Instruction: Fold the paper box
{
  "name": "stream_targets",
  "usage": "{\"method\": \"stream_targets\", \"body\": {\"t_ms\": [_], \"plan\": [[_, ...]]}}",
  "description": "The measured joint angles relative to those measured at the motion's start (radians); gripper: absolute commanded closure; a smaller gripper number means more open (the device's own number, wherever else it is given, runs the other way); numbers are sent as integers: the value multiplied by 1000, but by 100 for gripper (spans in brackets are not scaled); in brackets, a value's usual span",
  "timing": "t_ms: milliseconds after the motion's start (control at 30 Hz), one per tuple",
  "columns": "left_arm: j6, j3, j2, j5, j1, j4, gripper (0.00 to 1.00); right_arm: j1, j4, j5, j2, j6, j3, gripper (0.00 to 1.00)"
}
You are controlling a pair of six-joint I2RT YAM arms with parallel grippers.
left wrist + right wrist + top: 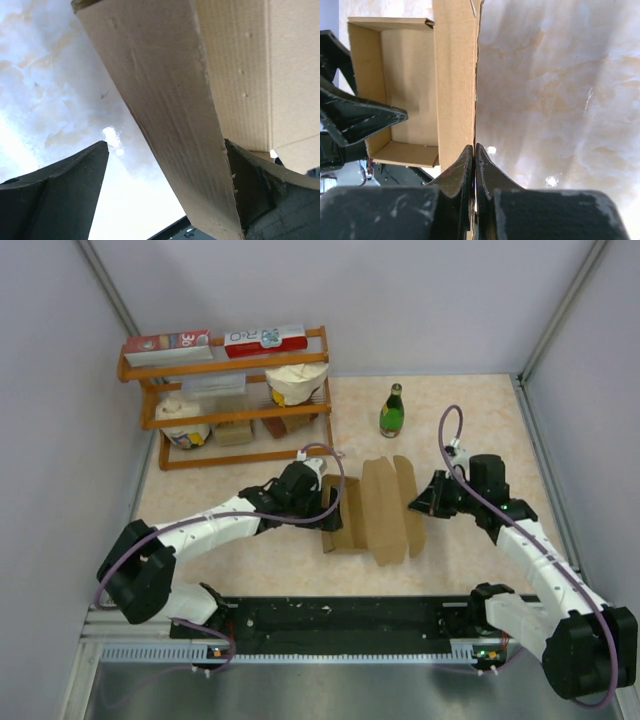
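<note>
Beige marbled counter point(470, 420), paper box point(380, 505) half-formed at centre frame: your right end effector point(474, 150) pinches its frame-right flap, your left end effector point(332, 506) gapes released around the frame-left wall, so close there squarely before folding along the crease.

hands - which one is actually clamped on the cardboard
The right hand, pinched shut on an edge of the paper box. The left hand stands wide open, a raised flap merely passing between its fingers.
</note>
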Motion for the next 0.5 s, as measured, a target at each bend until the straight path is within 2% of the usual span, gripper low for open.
{"method": "stream_targets", "body": {"t_ms": [233, 500], "plan": [[23, 104, -35, 20, 0, -14, 1, 0, -167, 99, -3, -64, 137, 100], [41, 165, 29, 89, 1, 6, 1, 0, -235, 87, -9, -87, 154, 100]]}}
